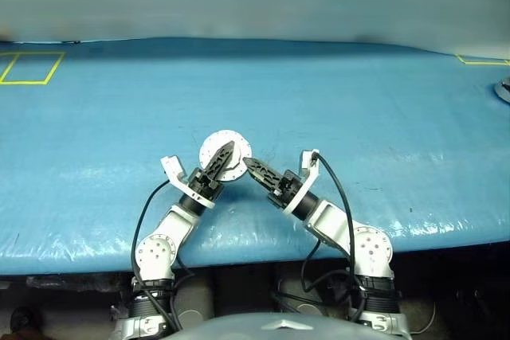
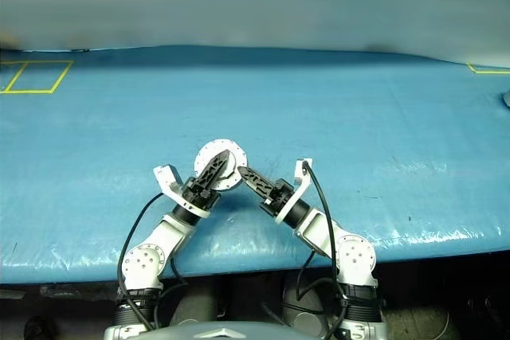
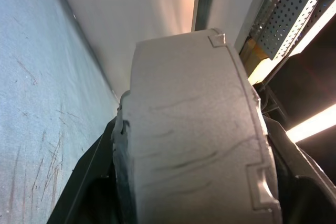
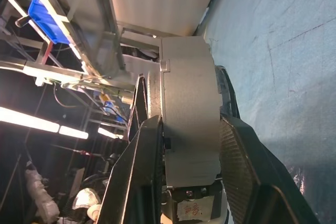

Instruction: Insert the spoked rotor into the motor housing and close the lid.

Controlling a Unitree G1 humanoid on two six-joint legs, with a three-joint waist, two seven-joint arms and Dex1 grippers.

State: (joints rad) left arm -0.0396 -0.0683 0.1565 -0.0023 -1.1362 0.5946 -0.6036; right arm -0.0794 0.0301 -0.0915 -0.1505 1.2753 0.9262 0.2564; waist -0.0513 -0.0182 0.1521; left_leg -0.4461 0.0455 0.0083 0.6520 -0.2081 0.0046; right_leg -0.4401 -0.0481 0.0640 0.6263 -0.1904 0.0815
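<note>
Motor housing (image 1: 225,156), a round silver-grey puck, is held up in the air between the two arms, above the near part of the blue surface (image 1: 358,101) and clear of it. From the head views its flat pale face with a ring of small dark holes near the rim is turned up toward the camera; the windings and the inside cannot be seen from here.

On the left, yellow tape (image 1: 32,68) marks a rectangle at the far corner of the surface. Nearer, the left gripper (image 1: 222,157) reaches up and to the right, its black fingers lying across the housing's face. The left wrist view shows the grey side wall of the housing (image 3: 194,135) sitting between the two fingers, so these jaws are closed around the puck.

To the right of it, the right gripper (image 1: 252,166) points up and to the left, meeting the housing at its right edge. In the right wrist view the housing's grey wall (image 4: 189,119) stands between the two black fingers (image 4: 142,171), one on either flat side, so these jaws grip it as well.

Far right, a second yellow mark (image 1: 482,60) lies at the back edge.
</note>
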